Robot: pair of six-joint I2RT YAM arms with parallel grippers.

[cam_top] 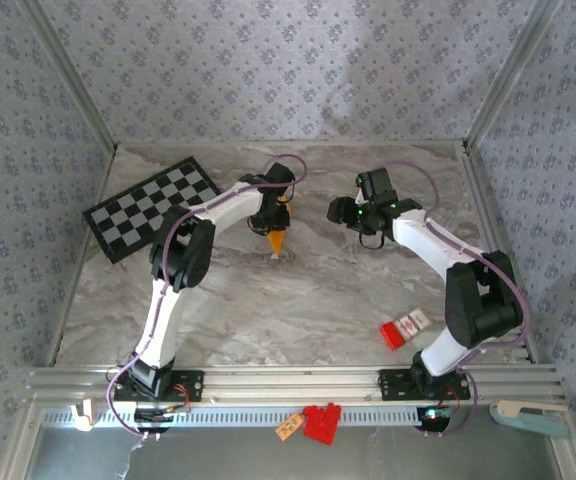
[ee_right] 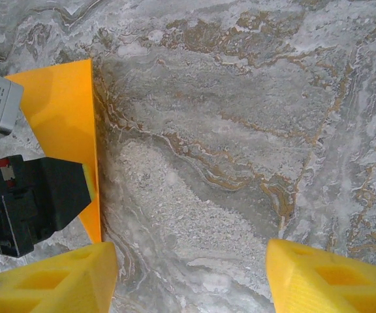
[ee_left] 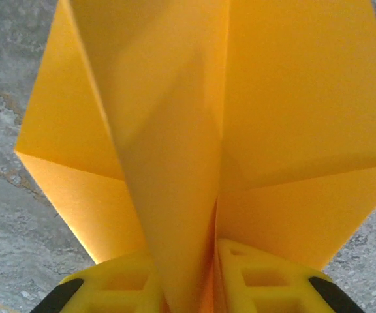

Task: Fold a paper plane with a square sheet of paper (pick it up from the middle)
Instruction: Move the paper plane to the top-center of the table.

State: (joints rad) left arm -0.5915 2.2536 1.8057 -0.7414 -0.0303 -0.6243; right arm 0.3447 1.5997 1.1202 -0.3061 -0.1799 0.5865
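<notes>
**Folded paper between left fingers; right fingers apart**

Above: a grey marbled table (cam_top: 298, 300) stood inside flowered-wallpaper walls (cam_top: 268, 60). The left gripper (cam_top: 273, 228) pointed down, the folded paper (cam_top: 277, 240) below its fingers, and the right gripper (cam_top: 336, 210) was nearby.

Left wrist: smooth, creased orange paper rose from between the yellow left fingers (ee_left: 116, 283). The gap was narrow; whether they clamped it, I could not tell.

Right wrist: the yellow right fingers (ee_right: 51, 277) stood well apart over bare marble, empty, the paper beyond the left one.

White shells over black joints cover the left arm (cam_top: 160, 310) and right arm (cam_top: 423, 235), with purple cables (cam_top: 290, 158) looping alongside. The left end effector (ee_left: 183, 287) and right end effector (ee_right: 191, 274) carry yellow fingers (ee_right: 331, 277) — moulded with hollow cells, black-edged. Green lights (cam_top: 361, 211) glow just behind the right one.
</notes>
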